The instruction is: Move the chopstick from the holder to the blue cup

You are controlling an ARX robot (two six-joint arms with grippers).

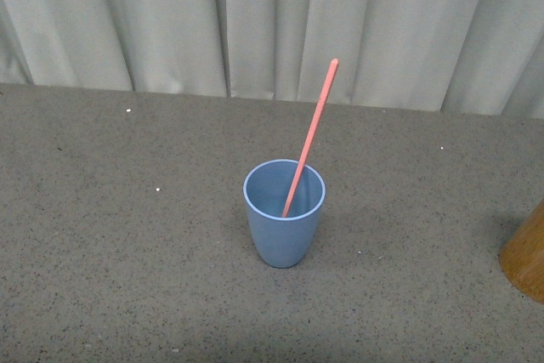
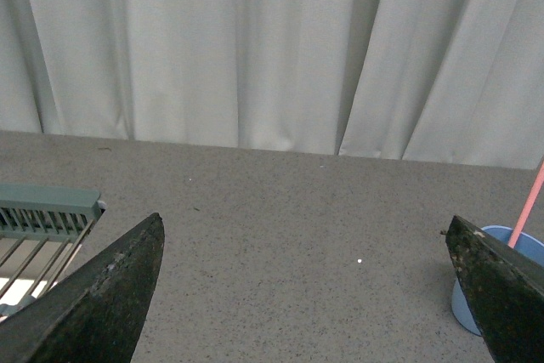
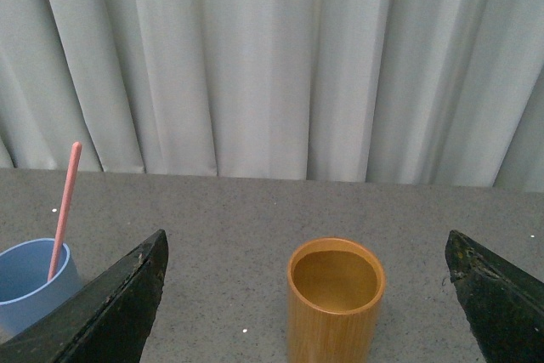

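The blue cup (image 1: 284, 214) stands upright in the middle of the grey table. A salmon-pink chopstick (image 1: 310, 136) stands in it, leaning up and to the right. The orange-brown holder (image 1: 527, 252) shows only in part at the right edge of the front view. In the right wrist view the holder (image 3: 335, 301) stands upright and looks empty, between the wide-apart jaws of my open right gripper (image 3: 306, 244); the cup (image 3: 32, 285) and chopstick (image 3: 64, 207) show beside it. My open left gripper (image 2: 304, 231) holds nothing; the cup (image 2: 501, 282) sits by one fingertip.
A grey-white curtain (image 1: 272, 23) hangs along the far edge of the table. A pale green rack (image 2: 42, 218) shows in the left wrist view. Neither arm shows in the front view.
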